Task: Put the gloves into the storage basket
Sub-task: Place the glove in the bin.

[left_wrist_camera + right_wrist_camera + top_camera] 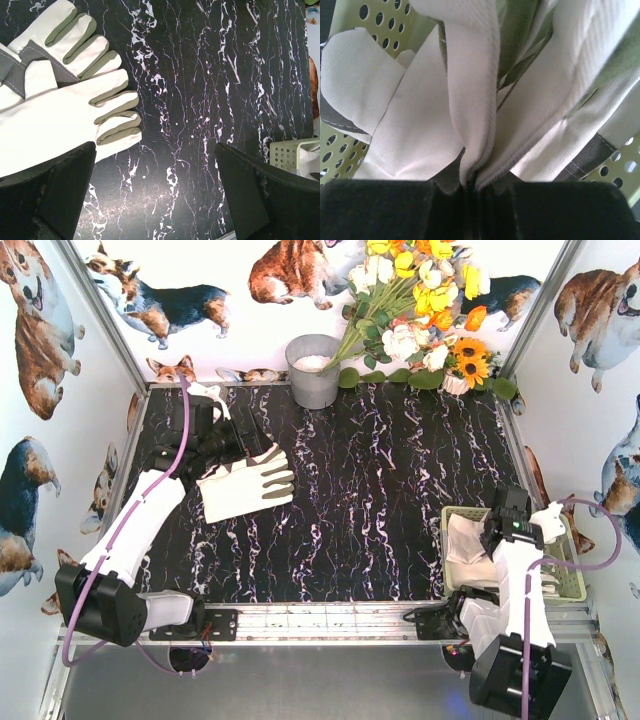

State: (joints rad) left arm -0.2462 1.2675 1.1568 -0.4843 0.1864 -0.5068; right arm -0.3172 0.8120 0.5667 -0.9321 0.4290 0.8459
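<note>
Two cream-white gloves [245, 485] with grey-olive fingers lie stacked on the black marble table at the left; they also show in the left wrist view [60, 105]. My left gripper [215, 440] is open and empty, just behind them; its fingers [55, 190] frame bare table. The pale yellow-green storage basket [452, 515] stands at the right near edge. My right gripper [505, 530] hangs over it, shut on the edge of a glove [475, 100] that drapes into the basket [340, 150] onto another glove [415, 135].
A grey metal bucket [313, 370] stands at the back centre beside a bunch of artificial flowers [425, 310]. Corgi-patterned walls close in the table on three sides. An aluminium rail [320, 620] runs along the near edge.
</note>
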